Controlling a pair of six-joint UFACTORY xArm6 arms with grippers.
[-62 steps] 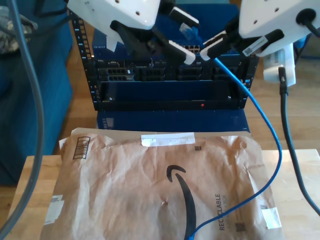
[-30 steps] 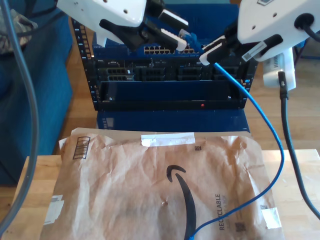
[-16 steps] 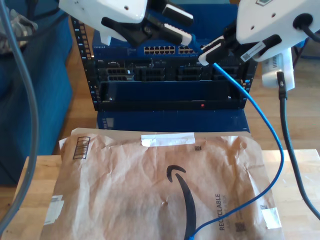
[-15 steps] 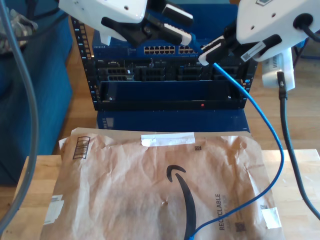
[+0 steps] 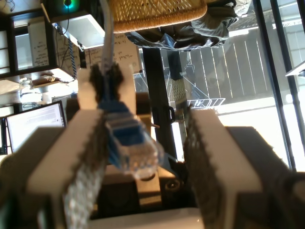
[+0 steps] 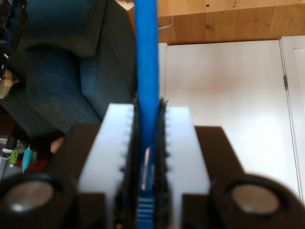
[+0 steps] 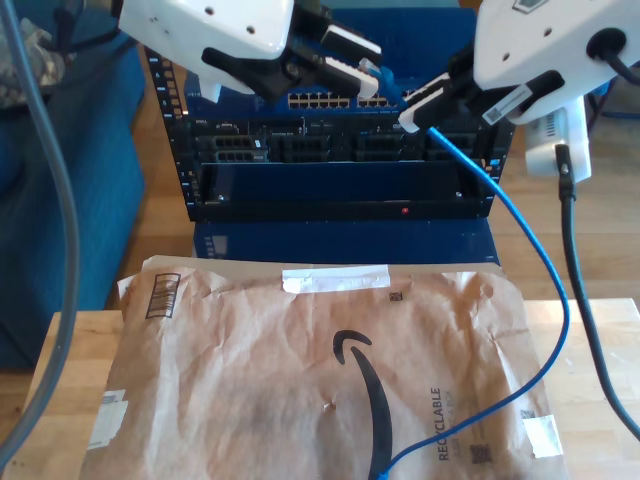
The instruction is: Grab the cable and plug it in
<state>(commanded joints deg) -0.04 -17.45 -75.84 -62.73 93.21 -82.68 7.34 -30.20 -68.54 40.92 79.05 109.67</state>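
Blue cable strung between 2 grippers in front of the rack.

My second gripper (image 6: 145, 157) was clamped tight on the cable (image 7: 520, 230), its 2 white pads (image 6: 112, 152) pressing the blue cord from both sides; in the exterior view it sat toward the exterior view's right, and the cord ran from it in a long curve down onto the brown paper mailer (image 7: 300, 380) on the wooden table (image 7: 600, 340). My first gripper (image 5: 143, 157) stood with its jaws part open, the cable's clear plug (image 5: 136, 152) lying against 1 ribbed pad with a gap to the other, so I could not tell whether it was truly gripped. In the exterior view that gripper (image 7: 350, 62) hung just in front of the network switch (image 7: 320, 100) atop the black server rack (image 7: 340, 160).
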